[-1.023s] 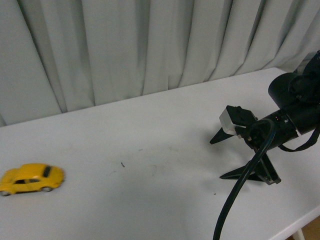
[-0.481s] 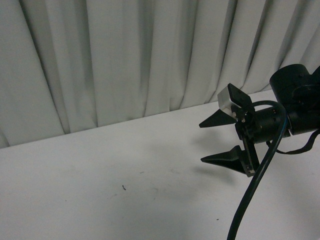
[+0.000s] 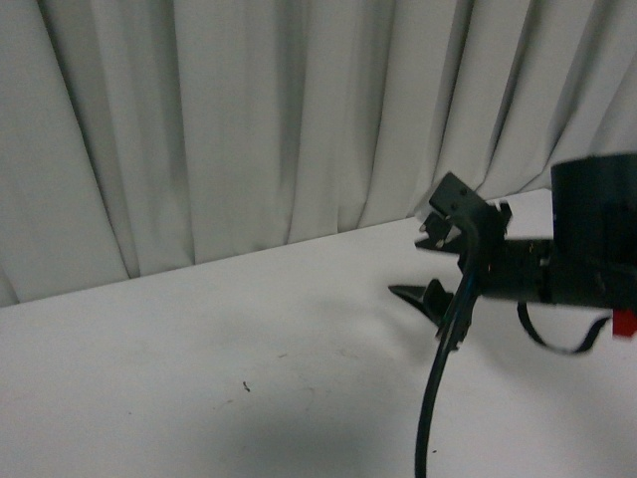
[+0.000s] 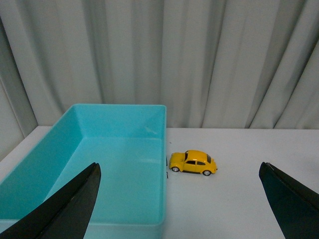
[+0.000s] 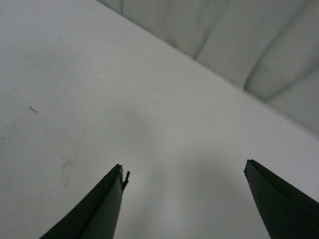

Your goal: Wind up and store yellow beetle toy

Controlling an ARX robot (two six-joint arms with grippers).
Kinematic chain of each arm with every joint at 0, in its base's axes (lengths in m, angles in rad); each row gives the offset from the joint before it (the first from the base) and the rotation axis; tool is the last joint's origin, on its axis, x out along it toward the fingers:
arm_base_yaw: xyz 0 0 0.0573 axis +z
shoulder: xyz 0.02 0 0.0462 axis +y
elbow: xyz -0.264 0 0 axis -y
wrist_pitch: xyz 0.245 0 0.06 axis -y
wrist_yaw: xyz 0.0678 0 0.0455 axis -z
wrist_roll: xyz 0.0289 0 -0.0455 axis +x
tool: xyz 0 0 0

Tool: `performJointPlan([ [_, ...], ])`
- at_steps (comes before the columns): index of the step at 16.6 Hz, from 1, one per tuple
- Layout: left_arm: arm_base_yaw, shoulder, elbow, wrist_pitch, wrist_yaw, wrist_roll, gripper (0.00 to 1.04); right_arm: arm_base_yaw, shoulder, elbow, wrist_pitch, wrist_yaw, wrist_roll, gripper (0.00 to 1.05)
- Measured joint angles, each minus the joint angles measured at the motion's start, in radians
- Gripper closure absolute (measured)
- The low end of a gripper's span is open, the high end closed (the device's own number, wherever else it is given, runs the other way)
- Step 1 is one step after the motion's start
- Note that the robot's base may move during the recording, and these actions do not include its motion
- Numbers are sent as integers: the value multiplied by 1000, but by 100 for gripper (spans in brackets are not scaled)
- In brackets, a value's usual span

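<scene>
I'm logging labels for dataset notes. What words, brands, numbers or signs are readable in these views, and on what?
None: no view shows readable text.
The yellow beetle toy is too small to show any badge or plate.
The turquoise bin looks plain, with no print on its inner walls.
The red patch at the front view's right edge is blurred, so any print on it is unreadable.

Left gripper [image 4: 179, 164] fingers [image 4: 75, 204] cut off at the lower corners. Teal bin [image 4: 119, 106] near wall runs off the bottom edge. Right gripper [image 5: 183, 164] fingers [image 5: 99, 209] cropped at the bottom. Front view blurry: right arm [image 3: 592, 239] cut by the right edge, cable [image 3: 438, 383] exits the bottom. Yellow beetle toy [image 4: 193, 163] too small for wheel detail.
</scene>
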Motion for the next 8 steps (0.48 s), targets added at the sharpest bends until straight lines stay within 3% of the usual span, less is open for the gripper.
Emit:
performJointPlan([
  [1,0,0,0,-1,0,0,7,26,-18,-66,84,77,99,38],
  [3,0,0,0,-1,0,0,7,69,-218,-203,322,278,393,60],
  [4,0,0,0,-1,0,0,7,83,-343,-250,351,330,484,74],
  [6,0,0,0,-1,0,0,7,125,-397,-377,310,364,536,96],
  [7,0,0,0,0,0,0,7,141,-439,-418,308,375,545,103],
  [8,0,0,0,-1,0,0,7,148,-476,-430,313,382,550,103],
])
